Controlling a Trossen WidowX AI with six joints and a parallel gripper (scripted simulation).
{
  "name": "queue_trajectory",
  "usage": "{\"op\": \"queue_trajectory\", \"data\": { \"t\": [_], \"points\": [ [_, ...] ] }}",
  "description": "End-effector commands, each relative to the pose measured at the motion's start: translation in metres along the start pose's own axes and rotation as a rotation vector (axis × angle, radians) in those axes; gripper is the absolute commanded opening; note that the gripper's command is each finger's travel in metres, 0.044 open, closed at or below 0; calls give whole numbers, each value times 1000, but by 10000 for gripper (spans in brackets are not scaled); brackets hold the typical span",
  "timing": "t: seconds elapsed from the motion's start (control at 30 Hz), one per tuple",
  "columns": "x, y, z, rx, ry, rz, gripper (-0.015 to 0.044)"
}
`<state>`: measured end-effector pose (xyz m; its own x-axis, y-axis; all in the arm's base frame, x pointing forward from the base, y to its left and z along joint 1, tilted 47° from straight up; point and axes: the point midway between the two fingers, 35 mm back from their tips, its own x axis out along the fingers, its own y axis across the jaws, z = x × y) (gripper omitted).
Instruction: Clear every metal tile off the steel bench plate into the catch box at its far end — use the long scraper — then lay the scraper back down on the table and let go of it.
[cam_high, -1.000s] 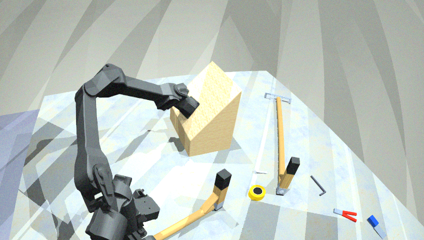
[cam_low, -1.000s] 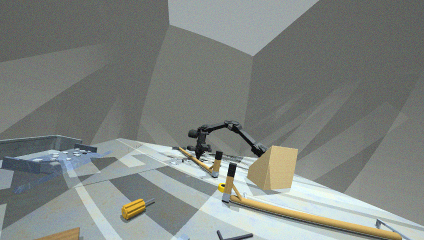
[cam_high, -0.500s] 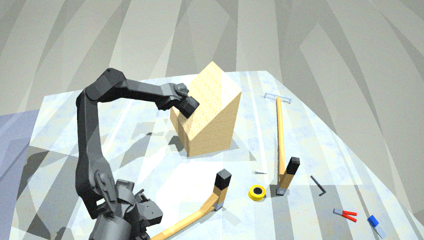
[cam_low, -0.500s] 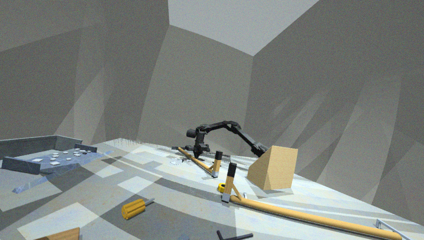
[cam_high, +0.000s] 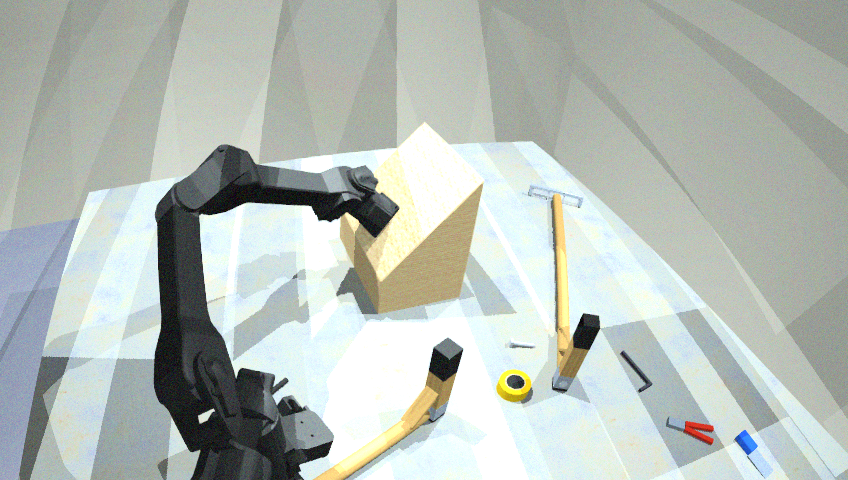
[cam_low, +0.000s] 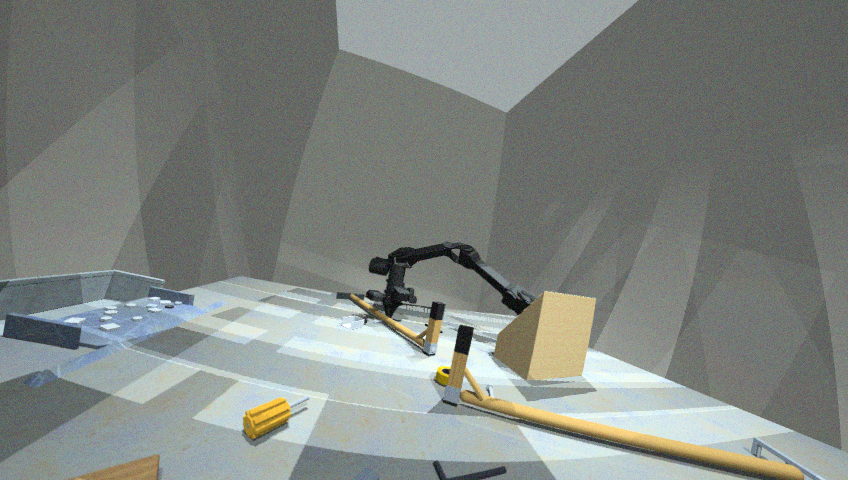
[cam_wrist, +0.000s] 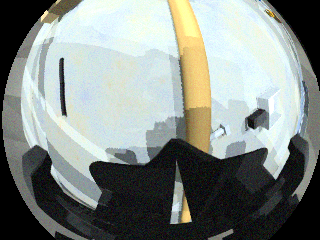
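Exterior view: long scraper (cam_high: 380, 443) (cam_low: 386, 317) (cam_wrist: 196, 90) on table, left of wooden wedge block (cam_high: 428, 255) (cam_low: 562, 336); gripper (cam_low: 390, 312) (cam_wrist: 176, 150) by handle, fingers closed, empty; metal tiles (cam_low: 74, 320) farther left of block, unswept; pickup stage, likely: open, align, lower astride handle

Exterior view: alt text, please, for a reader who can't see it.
A black robot arm reaches down near a wooden-handled tool on a table; pale tiles lie on a plate at left, a wedge-shaped wooden block and a second wooden-handled tool at right.
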<state>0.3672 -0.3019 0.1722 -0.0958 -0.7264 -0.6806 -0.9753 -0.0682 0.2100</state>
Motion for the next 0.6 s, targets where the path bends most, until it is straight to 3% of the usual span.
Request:
{"op": "queue_trajectory", "data": {
  "t": [0.0, 0.57],
  "points": [
    [1, -5, 0, 5, 1, 1, 0],
    [1, -22, 1, 6, 1, 1, 0]
  ]
}}
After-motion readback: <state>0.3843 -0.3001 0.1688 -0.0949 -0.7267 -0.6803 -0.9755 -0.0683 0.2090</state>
